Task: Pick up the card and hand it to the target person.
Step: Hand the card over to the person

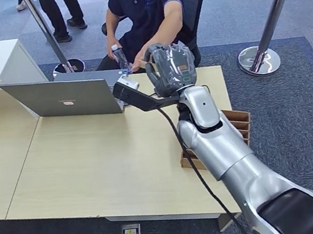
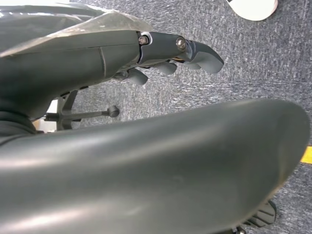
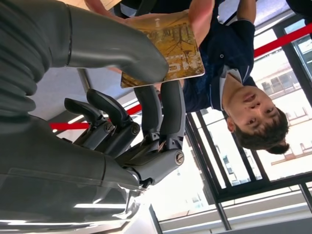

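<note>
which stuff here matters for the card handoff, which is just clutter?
Job: card, pinched in the right hand; seated person whose hand is on the card.
Clutter: laptop; cardboard box; stanchion; desk.

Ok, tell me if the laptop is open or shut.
Open: the laptop lid stands raised on the table, its back towards the camera.

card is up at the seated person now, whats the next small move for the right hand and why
Probably ease the thumb and fingers apart to let go. In the right wrist view the right hand pinches the card between thumb and fingers, while the person's hand already grips its far edge. In the head view the arm is stretched across the desk toward the person, so reaching further seems unnecessary.
</note>
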`<act>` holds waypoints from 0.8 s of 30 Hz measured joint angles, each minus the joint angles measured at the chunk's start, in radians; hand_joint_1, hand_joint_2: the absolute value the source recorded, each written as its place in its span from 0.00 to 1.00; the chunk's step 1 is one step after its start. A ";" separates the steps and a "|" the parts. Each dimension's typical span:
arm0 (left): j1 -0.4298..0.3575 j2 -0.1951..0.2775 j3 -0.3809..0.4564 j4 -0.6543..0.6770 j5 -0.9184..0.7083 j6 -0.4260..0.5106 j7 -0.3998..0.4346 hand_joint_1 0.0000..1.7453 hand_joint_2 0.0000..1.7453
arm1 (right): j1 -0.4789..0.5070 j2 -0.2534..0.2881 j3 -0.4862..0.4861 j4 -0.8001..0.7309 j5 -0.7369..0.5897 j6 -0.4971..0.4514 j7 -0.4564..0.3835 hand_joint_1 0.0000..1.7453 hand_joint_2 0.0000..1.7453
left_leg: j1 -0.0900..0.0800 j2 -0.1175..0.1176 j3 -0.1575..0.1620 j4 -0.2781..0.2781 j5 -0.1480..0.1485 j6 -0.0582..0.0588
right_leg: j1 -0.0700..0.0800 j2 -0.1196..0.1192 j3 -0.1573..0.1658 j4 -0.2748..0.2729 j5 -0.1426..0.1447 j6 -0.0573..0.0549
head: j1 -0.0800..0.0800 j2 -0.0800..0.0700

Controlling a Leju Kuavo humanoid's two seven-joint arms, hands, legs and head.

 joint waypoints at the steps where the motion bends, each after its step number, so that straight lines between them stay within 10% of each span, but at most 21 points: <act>1: 0.000 0.000 0.000 0.000 0.000 0.000 0.000 0.00 0.00 | 0.000 0.000 0.000 0.001 0.002 0.002 0.001 1.00 1.00 | 0.000 0.000 0.000 0.000 0.000 0.000 | 0.000 0.000 0.000 0.000 0.000 0.000 | 0.000 0.000; 4: 0.001 0.000 0.000 0.000 0.002 0.000 0.000 0.00 0.00 | 0.000 0.000 0.000 0.002 0.011 0.004 0.006 0.91 1.00 | 0.000 0.000 0.000 0.000 0.000 0.000 | 0.000 0.000 0.000 0.000 0.000 0.000 | 0.000 0.000; 7: 0.001 0.000 0.000 0.000 0.004 0.000 0.000 0.00 0.00 | -0.001 0.000 -0.002 0.002 0.008 0.004 0.011 0.20 1.00 | 0.000 0.000 0.000 0.000 0.000 0.000 | 0.000 0.000 0.000 0.000 0.000 0.000 | 0.000 0.000; 8: 0.001 0.000 0.000 0.000 0.004 0.001 0.000 0.00 0.00 | -0.001 0.000 -0.006 0.002 -0.001 0.005 0.012 0.00 0.75 | 0.000 0.000 0.000 0.000 0.000 0.000 | 0.000 0.000 0.000 0.000 0.000 0.000 | 0.000 0.000; 11: 0.002 0.000 0.000 0.000 0.010 0.001 0.000 0.00 0.00 | 0.001 0.000 -0.029 -0.002 -0.042 0.006 0.008 0.00 0.00 | 0.000 0.000 0.000 0.000 0.000 0.000 | 0.000 0.000 0.000 0.000 0.000 0.000 | 0.000 0.000; 18: 0.003 0.000 0.004 0.000 0.029 0.007 0.007 0.00 0.00 | 0.063 -0.013 -0.080 -0.120 -0.119 -0.024 -0.020 0.00 0.00 | 0.000 0.000 0.000 0.000 0.000 0.000 | 0.000 0.000 0.000 -0.001 0.000 0.000 | 0.000 0.000; 24: 0.009 0.000 0.017 0.000 0.052 0.008 0.016 0.00 0.00 | 0.317 -0.109 -0.097 -0.503 -0.258 0.072 -0.044 0.00 0.00 | 0.000 -0.001 0.000 0.000 -0.001 0.001 | 0.000 0.000 0.000 -0.003 0.000 0.000 | 0.000 0.000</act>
